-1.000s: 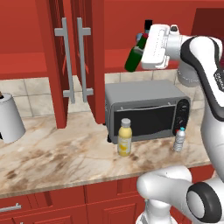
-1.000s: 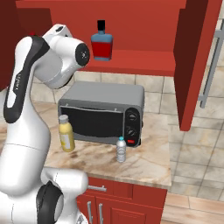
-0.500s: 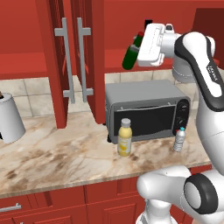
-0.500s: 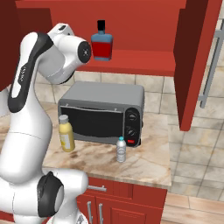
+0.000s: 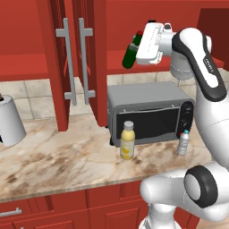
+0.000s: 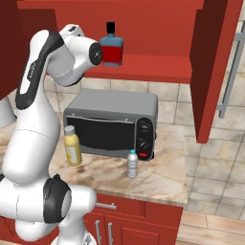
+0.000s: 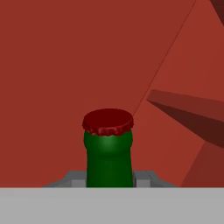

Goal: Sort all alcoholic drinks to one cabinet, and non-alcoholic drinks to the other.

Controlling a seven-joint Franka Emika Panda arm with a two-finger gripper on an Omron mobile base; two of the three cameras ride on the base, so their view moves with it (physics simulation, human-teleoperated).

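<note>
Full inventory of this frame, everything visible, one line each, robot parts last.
Slim dark-green glass bottle with red cap: 1, green, tilted, held up at the open cabinet.
Squat square red-and-blue bottle with black cap: 1, on the red cabinet shelf.
Pale-yellow juice bottle with grey-white cap: 1, on the counter before the oven.
Small clear water bottle with light-blue cap: 1, on the counter at the oven's knob end.
Grey toaster oven: 1, on the marble counter.
Red cabinet doors with silver bar handles: 3, open.
White cylindrical container: 1, counter's left.
Gripper: 1, white, shut on the green bottle.
</note>
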